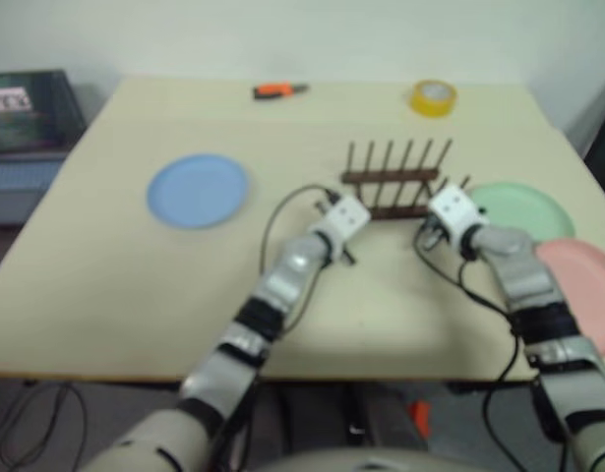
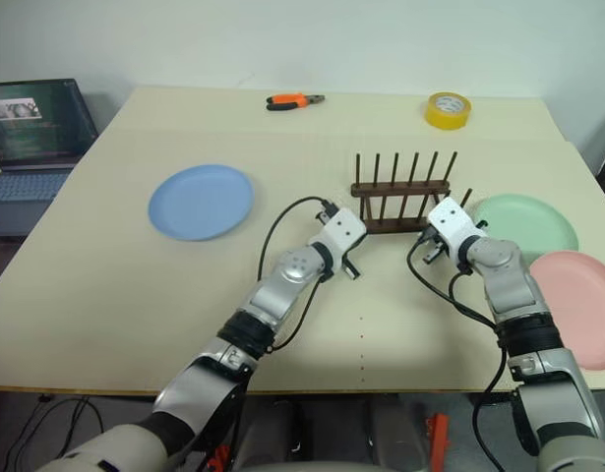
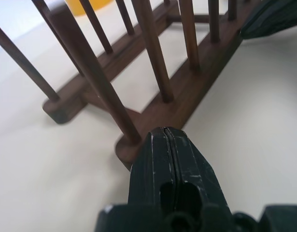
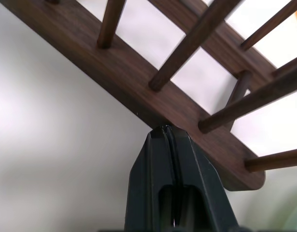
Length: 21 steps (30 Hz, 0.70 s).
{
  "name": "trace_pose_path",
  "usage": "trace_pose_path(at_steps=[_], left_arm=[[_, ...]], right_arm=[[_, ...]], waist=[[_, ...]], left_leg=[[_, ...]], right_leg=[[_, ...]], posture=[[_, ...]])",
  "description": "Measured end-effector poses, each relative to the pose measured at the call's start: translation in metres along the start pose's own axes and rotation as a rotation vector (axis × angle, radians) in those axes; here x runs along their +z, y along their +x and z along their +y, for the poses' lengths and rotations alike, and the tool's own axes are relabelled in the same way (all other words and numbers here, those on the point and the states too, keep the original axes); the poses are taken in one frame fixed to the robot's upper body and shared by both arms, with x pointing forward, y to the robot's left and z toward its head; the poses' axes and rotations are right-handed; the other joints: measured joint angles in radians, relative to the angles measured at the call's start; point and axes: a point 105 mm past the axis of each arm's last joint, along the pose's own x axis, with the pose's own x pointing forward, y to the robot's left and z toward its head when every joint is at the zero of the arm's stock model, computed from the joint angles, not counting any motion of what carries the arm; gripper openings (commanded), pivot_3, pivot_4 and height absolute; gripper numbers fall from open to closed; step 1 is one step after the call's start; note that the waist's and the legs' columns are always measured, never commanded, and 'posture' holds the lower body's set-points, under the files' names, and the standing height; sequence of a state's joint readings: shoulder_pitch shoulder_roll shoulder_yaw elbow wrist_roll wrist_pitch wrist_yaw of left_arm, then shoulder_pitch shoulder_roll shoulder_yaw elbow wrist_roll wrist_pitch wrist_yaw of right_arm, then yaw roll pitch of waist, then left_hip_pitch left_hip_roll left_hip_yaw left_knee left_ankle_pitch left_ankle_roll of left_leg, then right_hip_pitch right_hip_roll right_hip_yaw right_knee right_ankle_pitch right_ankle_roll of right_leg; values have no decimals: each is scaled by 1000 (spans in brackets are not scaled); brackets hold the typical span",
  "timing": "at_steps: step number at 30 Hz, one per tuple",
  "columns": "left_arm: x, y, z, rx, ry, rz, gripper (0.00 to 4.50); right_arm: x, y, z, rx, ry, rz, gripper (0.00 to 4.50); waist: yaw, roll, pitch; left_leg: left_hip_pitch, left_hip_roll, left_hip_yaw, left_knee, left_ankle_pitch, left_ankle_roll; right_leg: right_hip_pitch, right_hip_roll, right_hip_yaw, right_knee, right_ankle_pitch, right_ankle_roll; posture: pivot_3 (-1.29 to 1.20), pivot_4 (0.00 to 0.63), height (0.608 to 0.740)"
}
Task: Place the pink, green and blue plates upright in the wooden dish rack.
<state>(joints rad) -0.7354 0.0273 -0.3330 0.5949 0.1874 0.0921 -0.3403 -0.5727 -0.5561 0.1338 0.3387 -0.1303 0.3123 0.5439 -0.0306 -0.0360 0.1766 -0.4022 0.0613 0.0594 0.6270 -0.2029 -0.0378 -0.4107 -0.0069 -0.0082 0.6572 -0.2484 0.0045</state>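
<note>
Hands: ur left hand (image 3: 168, 137) & right hand (image 4: 166, 133) both shut empty at rack (image 2: 400, 202); 0/3 plates racked, pink (image 2: 587, 295), green (image 2: 528, 221), blue (image 2: 201, 201) flat on desk (image 2: 105, 285).

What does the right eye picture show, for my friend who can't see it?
Both grippers, left and right, shut, point at the empty rack. The blue plate, green plate and pink plate lie flat on the table.

Silver-grey jointed arms, black bands, white wrist blocks, looping black cables, scuffed black jaws
</note>
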Motion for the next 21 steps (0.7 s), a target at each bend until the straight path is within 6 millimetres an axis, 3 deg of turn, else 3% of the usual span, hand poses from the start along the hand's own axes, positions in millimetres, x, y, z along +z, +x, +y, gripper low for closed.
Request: trace_pose_path(at_steps=[21], left_arm=[[-6, 3, 12, 37, -6, 8, 24]], right_arm=[[4, 10, 1, -11, -1, -25, 20]], waist=[[-1, 0, 0]], left_leg=[[0, 0, 0, 0, 0, 0]], right_leg=[[0, 0, 0, 0, 0, 0]], posture=[[0, 150, 740]])
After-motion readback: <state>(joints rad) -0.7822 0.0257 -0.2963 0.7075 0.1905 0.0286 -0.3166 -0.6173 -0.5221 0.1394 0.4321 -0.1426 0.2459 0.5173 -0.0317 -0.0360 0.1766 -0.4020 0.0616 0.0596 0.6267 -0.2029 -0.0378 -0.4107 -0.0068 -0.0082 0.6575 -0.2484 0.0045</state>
